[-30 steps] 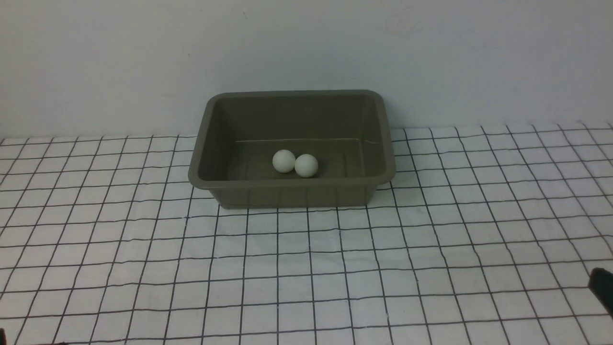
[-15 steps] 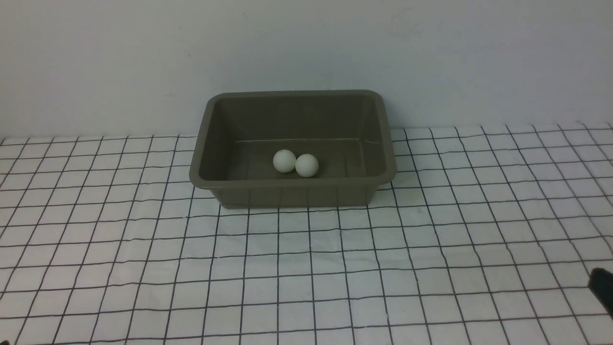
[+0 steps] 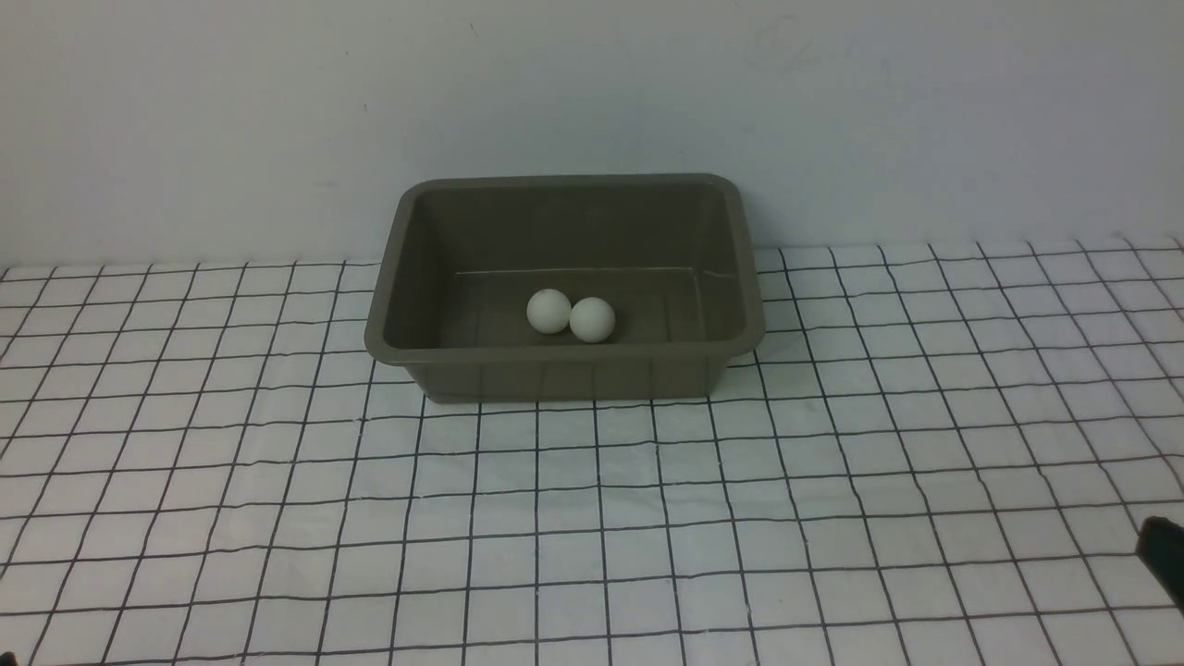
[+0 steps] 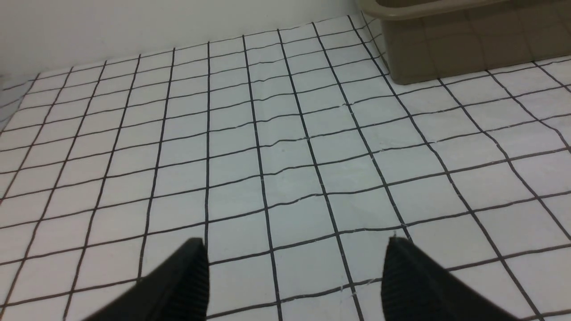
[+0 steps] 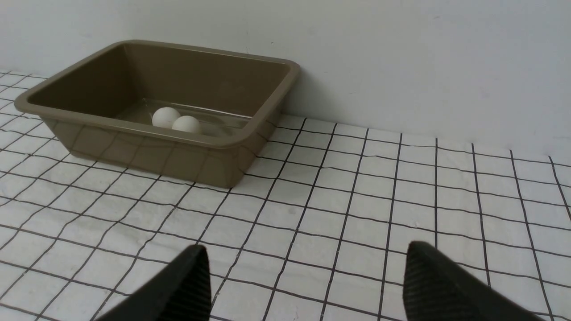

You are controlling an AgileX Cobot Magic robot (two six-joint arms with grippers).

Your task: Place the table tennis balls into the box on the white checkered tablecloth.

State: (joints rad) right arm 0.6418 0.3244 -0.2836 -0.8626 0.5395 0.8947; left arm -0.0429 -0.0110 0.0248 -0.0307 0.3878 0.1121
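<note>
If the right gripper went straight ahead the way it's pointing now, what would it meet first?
Probably bare white checkered tablecloth, then the wall. The right gripper, open, aims past the box, which sits to its left. Depth is unclear.

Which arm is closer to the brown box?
The right, it seems. The right end effector hovers open over the tablecloth, off the front right corner of the box. The left end effector, also open, hangs farther back off its front left corner.
</note>
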